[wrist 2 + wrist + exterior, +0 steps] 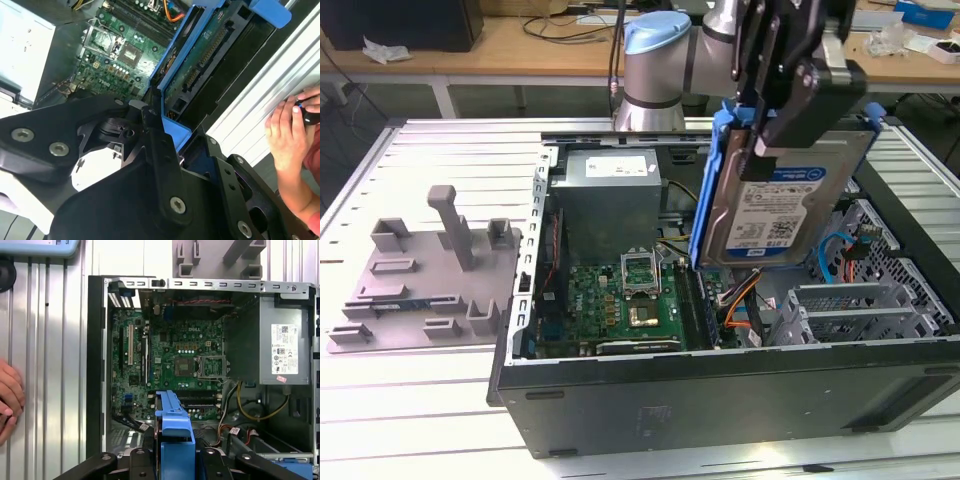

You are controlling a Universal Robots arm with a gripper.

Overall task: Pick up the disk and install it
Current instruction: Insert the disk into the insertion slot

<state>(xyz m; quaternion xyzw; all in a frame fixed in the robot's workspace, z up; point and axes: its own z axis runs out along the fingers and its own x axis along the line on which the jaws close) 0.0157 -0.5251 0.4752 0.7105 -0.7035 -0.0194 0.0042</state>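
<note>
The disk [790, 205], a silver hard drive with a white-and-blue label in a blue plastic carrier, hangs on edge above the open computer case [720, 400]. My gripper [770, 135] is about half open at its upper edge, black fingers on either side. In the second wrist view the disk's green circuit-board side [200, 62] and blue frame run away from the fingers [155, 150] toward the motherboard. In the first wrist view the blue carrier edge [174, 425] stands over the case interior, between the gripper's black links.
Inside the case lie the green motherboard [635, 290], the grey power supply [610, 195] and metal drive cages [860, 305] at the exterior view's right. A grey fixture plate [425, 275] sits on the table at the left. A person's hand [290, 135] rests beside the case.
</note>
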